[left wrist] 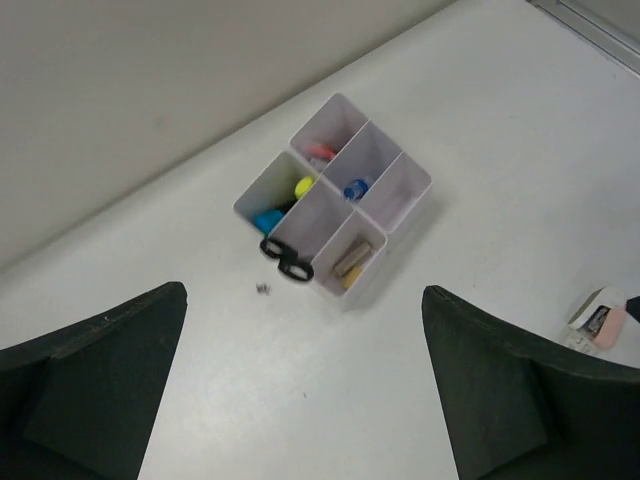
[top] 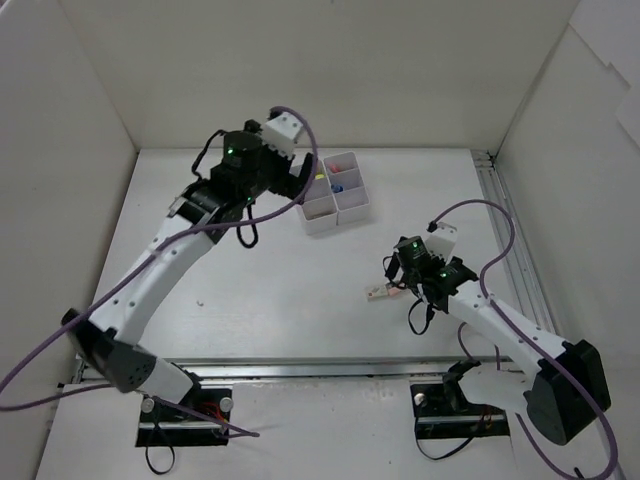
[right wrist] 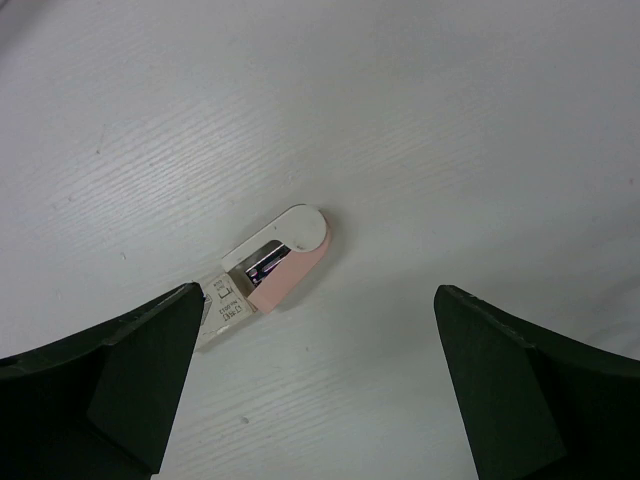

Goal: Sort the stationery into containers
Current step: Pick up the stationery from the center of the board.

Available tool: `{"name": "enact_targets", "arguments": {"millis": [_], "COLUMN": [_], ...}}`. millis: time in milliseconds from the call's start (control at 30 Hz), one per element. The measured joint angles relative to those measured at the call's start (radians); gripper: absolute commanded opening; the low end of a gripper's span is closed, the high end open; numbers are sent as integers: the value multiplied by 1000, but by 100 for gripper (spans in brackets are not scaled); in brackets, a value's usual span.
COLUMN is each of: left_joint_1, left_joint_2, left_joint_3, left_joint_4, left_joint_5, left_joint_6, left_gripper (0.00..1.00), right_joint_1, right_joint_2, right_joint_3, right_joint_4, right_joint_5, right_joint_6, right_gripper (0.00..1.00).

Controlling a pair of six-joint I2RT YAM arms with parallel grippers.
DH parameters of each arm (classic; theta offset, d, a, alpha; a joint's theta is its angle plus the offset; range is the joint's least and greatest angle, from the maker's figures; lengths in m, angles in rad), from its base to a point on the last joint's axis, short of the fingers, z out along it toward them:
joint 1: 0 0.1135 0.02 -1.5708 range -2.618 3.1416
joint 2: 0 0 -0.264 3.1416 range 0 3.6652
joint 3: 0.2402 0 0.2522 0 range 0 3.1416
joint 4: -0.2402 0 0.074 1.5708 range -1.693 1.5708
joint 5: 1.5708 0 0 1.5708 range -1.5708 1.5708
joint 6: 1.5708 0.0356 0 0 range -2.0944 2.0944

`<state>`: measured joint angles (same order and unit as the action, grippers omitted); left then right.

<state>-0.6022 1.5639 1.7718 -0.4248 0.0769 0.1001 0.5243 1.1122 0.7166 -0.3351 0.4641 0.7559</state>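
Observation:
The white grid organiser (top: 352,207) stands at the back centre of the table; it also shows in the left wrist view (left wrist: 405,185). In it are black-handled scissors (left wrist: 288,260), yellow-capped (left wrist: 303,186) and blue-capped (left wrist: 268,220) highlighters, a red pen (left wrist: 320,153), a blue-capped bottle (left wrist: 356,188) and a beige eraser (left wrist: 350,258). A small pink and white item (right wrist: 272,262) lies on the table (top: 378,292). My right gripper (right wrist: 315,400) is open just above and beside it, its left finger near the item's labelled end. My left gripper (left wrist: 305,400) is open and empty, raised left of the organiser.
White walls enclose the table on three sides. A metal rail (top: 512,240) runs along the right edge and another along the front (top: 320,368). A tiny dark speck (left wrist: 262,288) lies beside the organiser.

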Motion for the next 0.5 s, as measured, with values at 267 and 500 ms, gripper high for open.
{"name": "enact_targets", "arguments": {"millis": [267, 500], "left_joint_1": [5, 16], "left_joint_2": [-553, -729], "left_joint_3": [-655, -847], "left_joint_4": [47, -16], "left_joint_5": [-251, -341], "left_joint_6": [-297, -443], "left_gripper": [100, 99], "right_joint_1": [-9, -23], "right_joint_2": [187, 333], "right_joint_3": [63, 116], "right_joint_4": [-32, -16], "right_joint_5": [-27, -48], "right_joint_6": [159, 222], "right_gripper": [98, 98]}}
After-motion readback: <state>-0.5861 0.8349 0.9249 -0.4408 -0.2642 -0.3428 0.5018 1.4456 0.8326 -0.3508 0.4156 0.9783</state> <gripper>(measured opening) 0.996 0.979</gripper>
